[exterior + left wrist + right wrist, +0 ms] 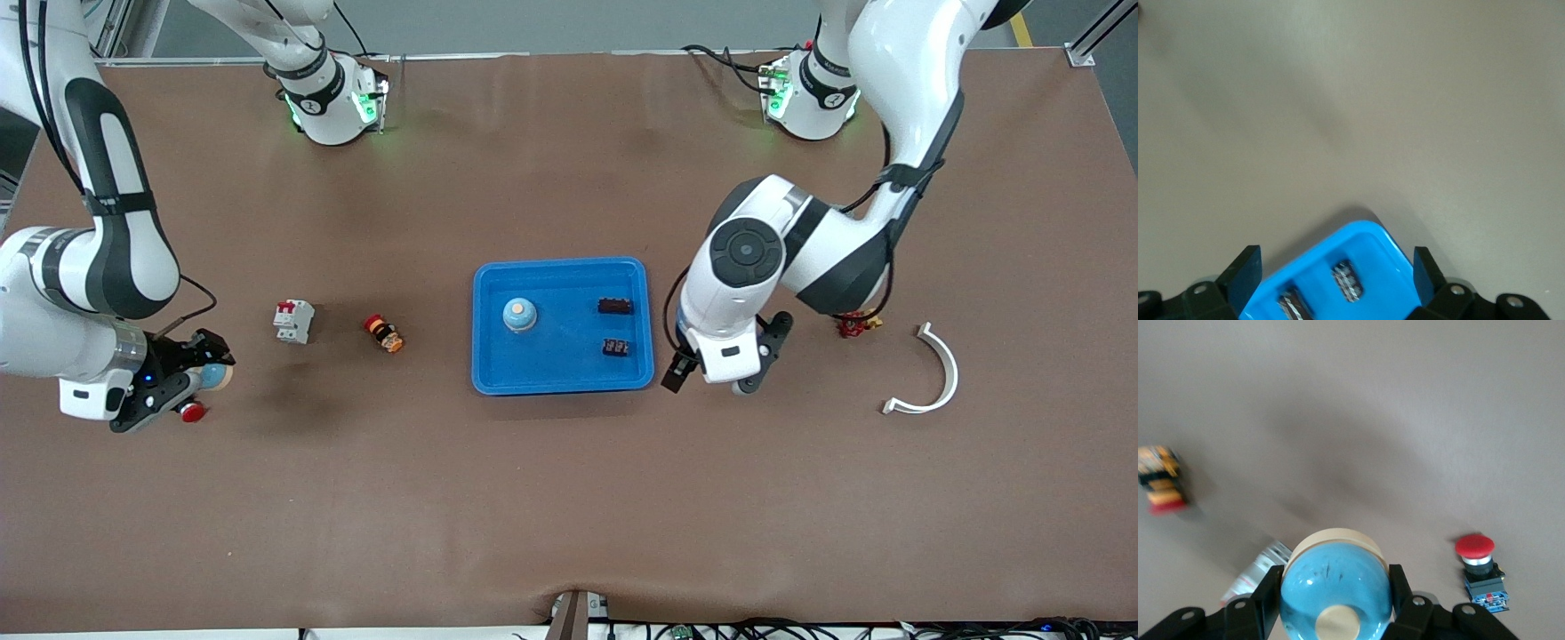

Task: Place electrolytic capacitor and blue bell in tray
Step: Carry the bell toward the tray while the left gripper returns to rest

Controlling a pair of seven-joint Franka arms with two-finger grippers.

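Observation:
The bright-blue tray [560,378] lies mid-table and holds a blue bell [519,314] and two small dark parts [615,306]. My right gripper [197,384] is shut on a second blue bell [216,375] with a cream base, above the table toward the right arm's end; the wrist view shows this bell [1335,583] clamped between both fingers. A white breaker lies on the table below it. My left gripper [722,366] is open and empty, over the table beside the tray's end; the tray corner [1358,250] shows between its fingers [1245,277].
A red push button [190,411] lies beside the right gripper, also in the right wrist view [1478,567]. The white breaker [293,321] and an orange-red part [384,333] lie between that gripper and the tray. A red-yellow connector [855,324] and a white curved piece [933,373] lie toward the left arm's end.

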